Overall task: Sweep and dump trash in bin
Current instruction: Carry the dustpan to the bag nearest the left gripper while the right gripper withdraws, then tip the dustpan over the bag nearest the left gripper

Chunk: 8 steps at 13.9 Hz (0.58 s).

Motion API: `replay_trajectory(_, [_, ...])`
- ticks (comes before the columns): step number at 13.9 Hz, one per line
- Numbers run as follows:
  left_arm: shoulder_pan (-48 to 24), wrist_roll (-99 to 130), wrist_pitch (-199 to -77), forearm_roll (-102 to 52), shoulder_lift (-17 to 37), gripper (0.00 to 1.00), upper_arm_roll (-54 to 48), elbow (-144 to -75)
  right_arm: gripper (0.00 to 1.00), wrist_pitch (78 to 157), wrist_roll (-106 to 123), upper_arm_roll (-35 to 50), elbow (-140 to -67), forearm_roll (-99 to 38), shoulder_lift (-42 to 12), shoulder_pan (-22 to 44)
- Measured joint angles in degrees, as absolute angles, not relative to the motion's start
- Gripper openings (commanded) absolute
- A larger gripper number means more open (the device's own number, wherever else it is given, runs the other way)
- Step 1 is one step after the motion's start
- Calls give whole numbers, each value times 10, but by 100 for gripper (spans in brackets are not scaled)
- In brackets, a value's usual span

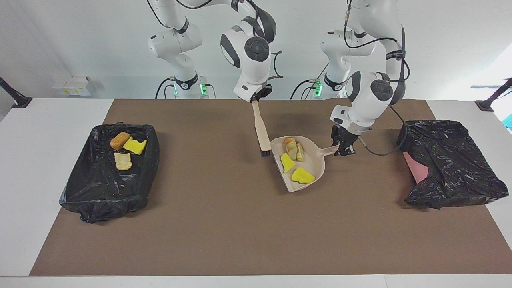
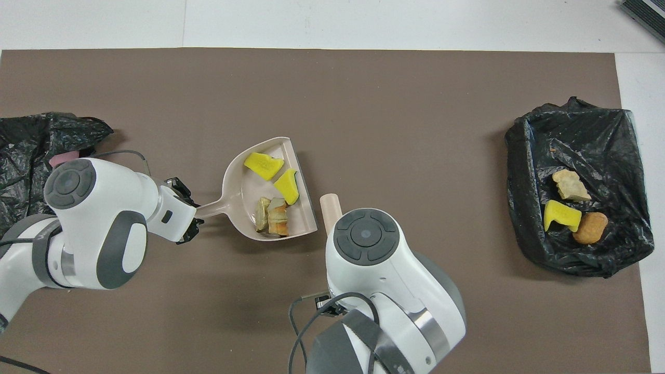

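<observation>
Overhead, only unreadable grey lettering on the right arm (image 2: pixel 387 358).

Dustpan (image 1: pixel 308 168) at mid-table just above the mat (image 1: pixel 224 232), four trash lumps (image 1: pixel 294 150) inside it. Handle clamped in left gripper (image 1: pixel 345 149), toward the left arm's end. Brush (image 1: pixel 262 130) just beside the pan toward the right arm's end, hanging from right gripper (image 1: pixel 256 97), apart from the pan. Lined bin (image 1: pixel 100 192) at the right arm's end, three lumps (image 2: pixel 569 205) inside. Second bagged bin (image 1: pixel 456 168) at the left arm's end.
</observation>
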<state>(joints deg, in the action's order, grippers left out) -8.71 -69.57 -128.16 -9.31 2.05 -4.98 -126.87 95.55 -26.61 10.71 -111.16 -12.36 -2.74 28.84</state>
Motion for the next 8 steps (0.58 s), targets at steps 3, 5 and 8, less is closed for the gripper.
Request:
replay_trajectory(3, [-64,-711,-1222,-93,20,0,-48,-1219,0,955,-268,108,-1133,-124,-12,289])
replay_trajectory(5, [-41,-723,-1189,-92,19,0,-47,-1185,0,960,-280,110,-1155,-124,2,291])
replay_trajectory(8, [-3,-763,-1156,-79,19,0,-45,-1137,0,990,-292,113,-1209,-135,36,306])
